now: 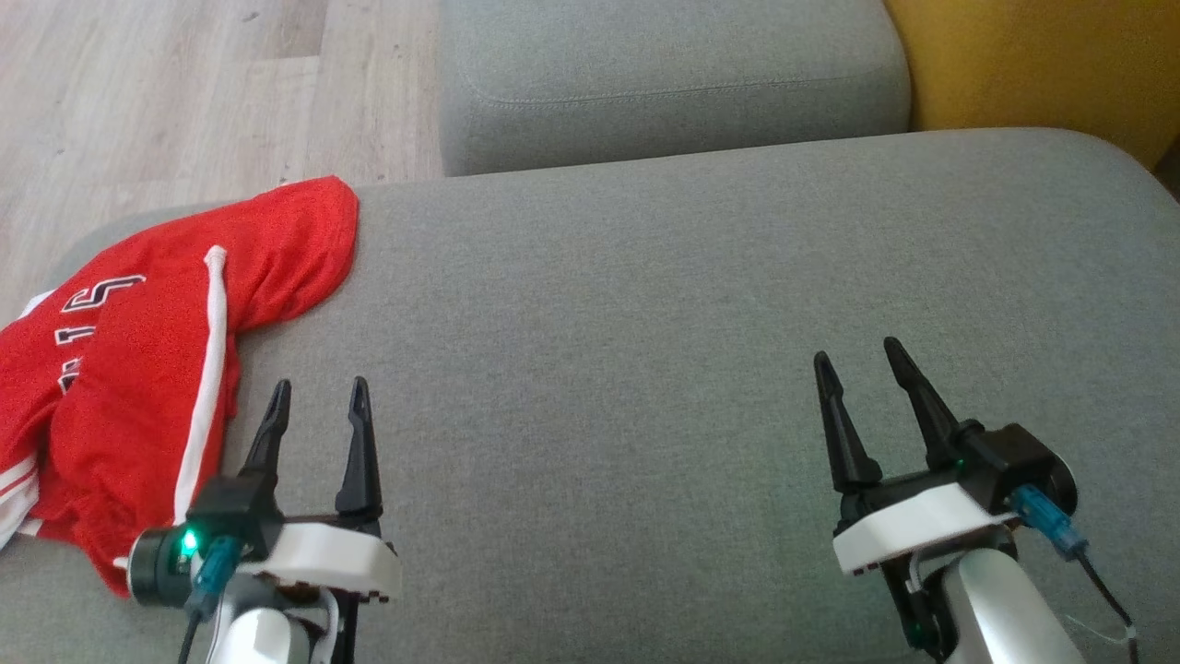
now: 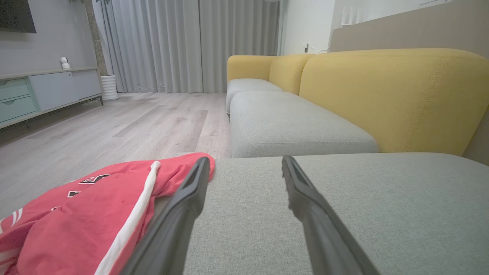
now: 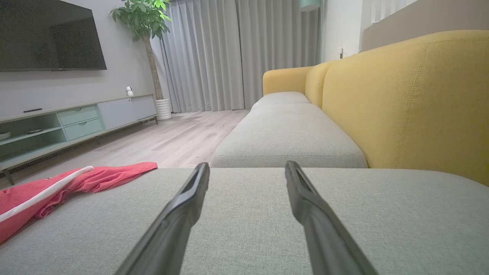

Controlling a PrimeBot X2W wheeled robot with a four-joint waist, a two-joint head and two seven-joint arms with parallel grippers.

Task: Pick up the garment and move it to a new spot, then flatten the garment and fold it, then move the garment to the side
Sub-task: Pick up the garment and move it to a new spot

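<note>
Left pincer [image 1: 319, 384] beside lettered red garment [image 1: 138, 369]

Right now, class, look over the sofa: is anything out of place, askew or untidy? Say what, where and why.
The red garment lies crumpled at the left end of the grey seat cushion, bunched and folded over itself, its white stripe running crooked and its lettering partly hidden. Nothing looks spilled or damaged.

Head camera looks steeply down on the grey sofa seat [image 1: 645, 323] while both wrist cameras skim low along it toward the curtains [image 2: 191, 46], all three sharing the red garment [image 1: 138, 369] at its left edge.
</note>
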